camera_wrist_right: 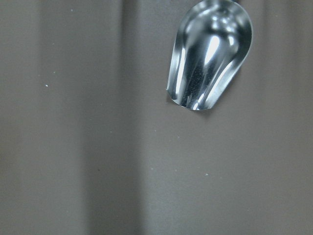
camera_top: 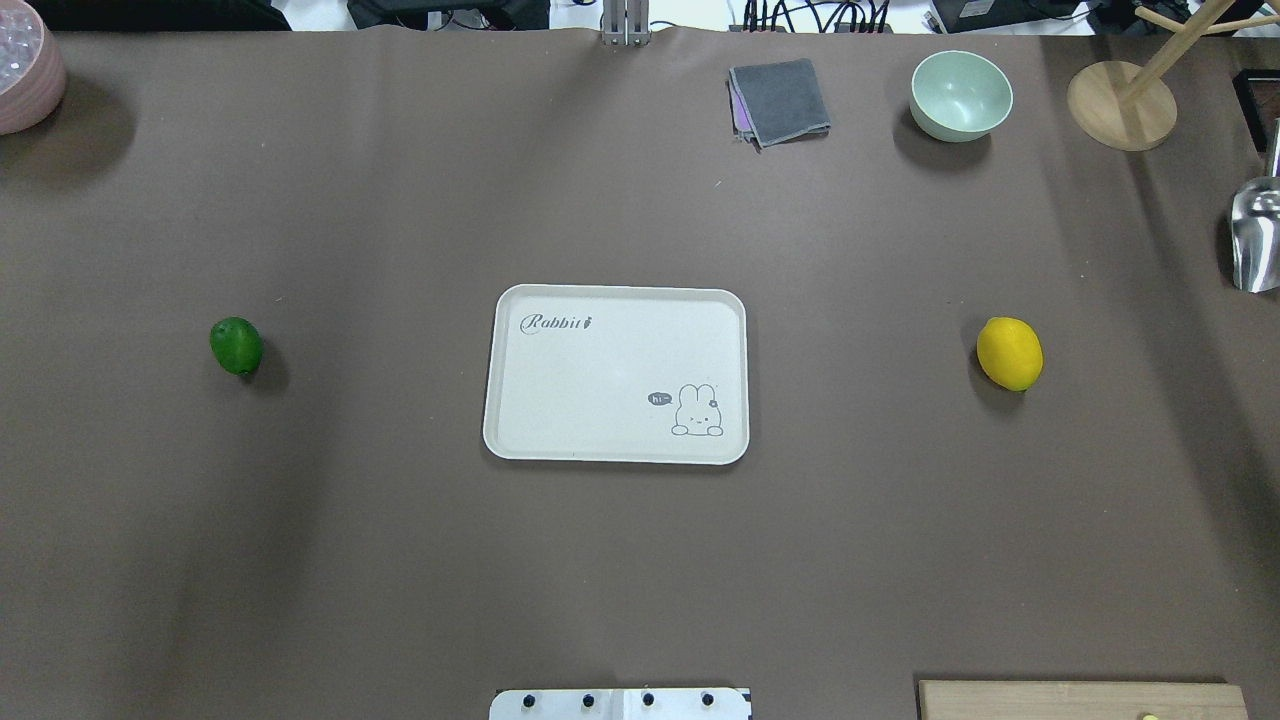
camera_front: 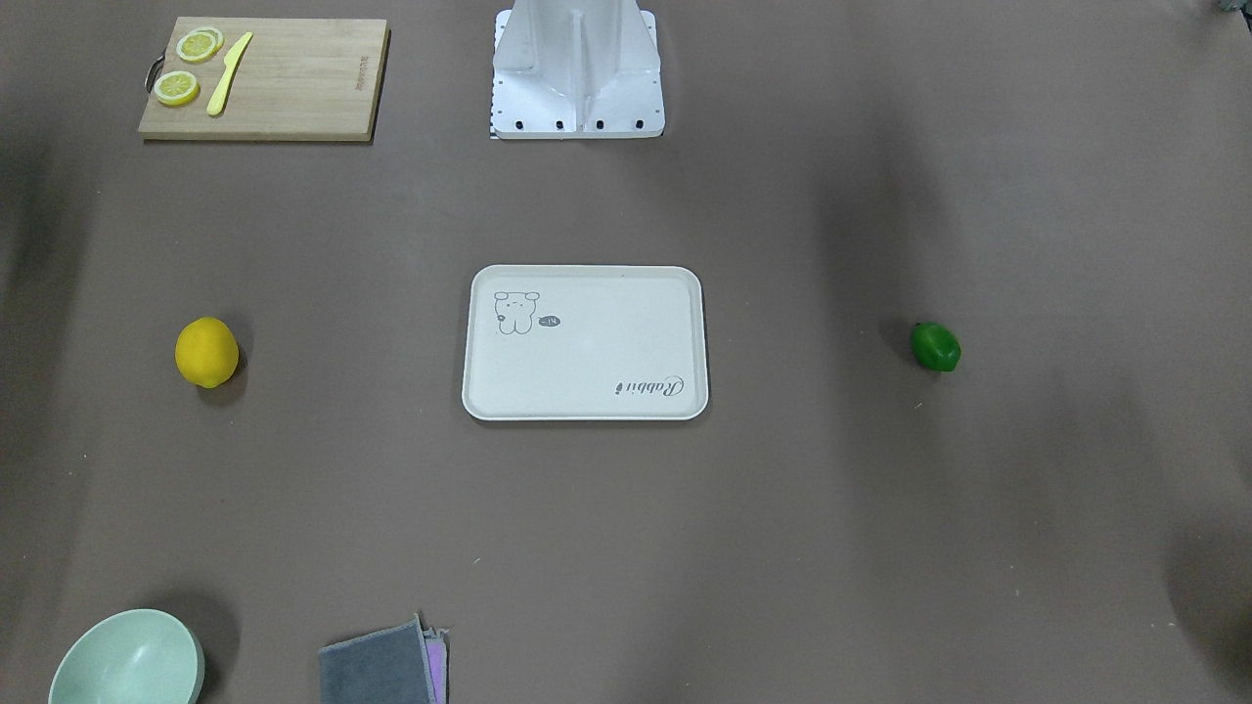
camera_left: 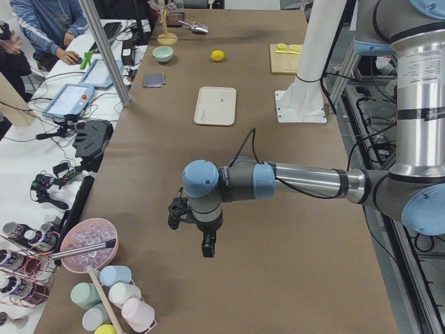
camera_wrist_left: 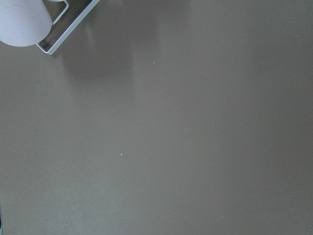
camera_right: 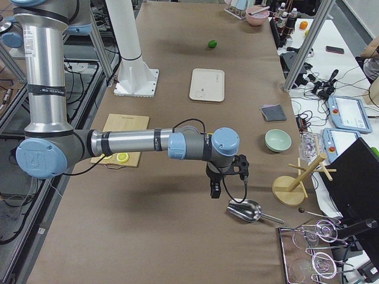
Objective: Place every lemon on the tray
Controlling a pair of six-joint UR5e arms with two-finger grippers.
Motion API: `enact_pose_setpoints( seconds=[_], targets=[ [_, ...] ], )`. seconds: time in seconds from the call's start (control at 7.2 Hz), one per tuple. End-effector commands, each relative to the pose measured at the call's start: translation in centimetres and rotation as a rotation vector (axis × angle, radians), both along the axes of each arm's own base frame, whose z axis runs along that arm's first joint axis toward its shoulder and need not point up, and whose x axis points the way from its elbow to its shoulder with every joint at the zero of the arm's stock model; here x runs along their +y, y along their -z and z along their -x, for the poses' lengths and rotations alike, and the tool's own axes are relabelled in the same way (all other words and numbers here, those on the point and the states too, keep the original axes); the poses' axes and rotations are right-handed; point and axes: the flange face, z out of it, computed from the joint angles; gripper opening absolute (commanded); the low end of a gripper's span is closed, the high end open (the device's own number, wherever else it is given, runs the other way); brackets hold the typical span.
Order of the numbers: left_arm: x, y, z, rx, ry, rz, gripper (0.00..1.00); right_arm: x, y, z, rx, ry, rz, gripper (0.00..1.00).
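Both fruits are off the tray (camera_top: 600, 380), one on each side of it: the green lemon (camera_top: 236, 346) well out on the tray's left, the yellow lemon (camera_top: 1010, 353) well out on its right, each about level with the tray's middle. Each lies with its long axis roughly parallel to the tray's short sides, so crosswise to the line I'd carry it along. My left hand (camera_left: 207, 243) hangs over bare table (camera_top: 640, 580) farther out on the tray's left than the green one, so I judge that fruit sits between this hand and the tray, and it's the left arm's job. My right hand (camera_right: 214, 189) hovers far out on the tray's right, just beside the metal scoop (camera_wrist_right: 210, 54), with the yellow one between it and the tray. Neither hand has hold of anything that I can see; how far apart the fingers are, I cannot tell from these side views. Flat brown surface, and nothing stands between either lemon and the tray.
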Motion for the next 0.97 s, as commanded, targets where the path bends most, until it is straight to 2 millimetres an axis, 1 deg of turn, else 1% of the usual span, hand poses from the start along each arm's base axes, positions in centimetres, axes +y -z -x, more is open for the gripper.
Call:
enact_pose_setpoints(
  seconds=[0.0,0.14,0.28,0.42,0.56,0.69,0.83],
  targets=[
    [-2.8,2.4,-2.4,0.003,0.024,0.018,0.98,-0.9,4.6,5.8,-0.004,0.006,0.019,0.99],
    [-3.6,3.4,-3.4,0.021,0.051,0.043,0.98,-2.2,6.5,8.1,-0.001,0.031,-0.006,0.99],
    [-3.7,4.0,-3.7,0.051,0.059,0.043,0.98,-3.9,9.2,11.3,0.011,0.033,-0.013,0.99],
    [-5.1,6.0,-6.1,0.065,0.071,0.063,0.98,-4.8,11.2,14.5,0.016,0.037,-0.007,0.98],
    [-6.2,8.0,-8.4,0.064,0.09,0.089,0.98,-5.3,12.3,17.0,0.019,0.06,-0.015,0.98],
    [-6.5,9.6,-9.7,0.066,0.101,0.108,0.98,-5.3,12.7,19.6,0.019,0.102,-0.035,0.98],
    [-8.3,12.5,-11.9,0.074,0.121,0.116,0.98,-5.6,12.9,22.1,0.023,0.134,-0.082,0.98]
  ],
)
